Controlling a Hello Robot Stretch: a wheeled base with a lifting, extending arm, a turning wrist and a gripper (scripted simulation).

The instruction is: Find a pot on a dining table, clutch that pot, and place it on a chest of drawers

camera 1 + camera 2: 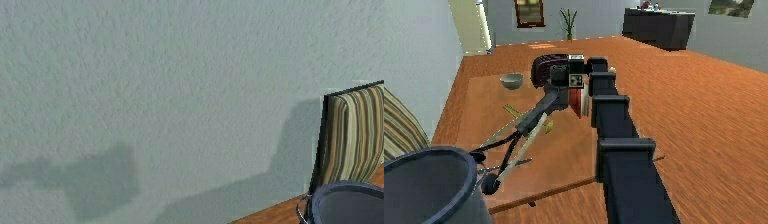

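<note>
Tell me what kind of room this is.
Probably a dining area in an open-plan house: a wooden table carrying a bowl, a striped chair at its edge, and a dark low cabinet against the far wall across the wood floor.

Dark blue-grey pot (429, 185), upright, mouth open, right by the gripper's fingers in front of the near edge of the wooden dining table (479, 105). Dark low chest (659, 27) stands well apart.

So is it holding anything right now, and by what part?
Cannot tell: the gripper has its fingers close to the dark pot, but whether they have hold of it doesn't show.
</note>
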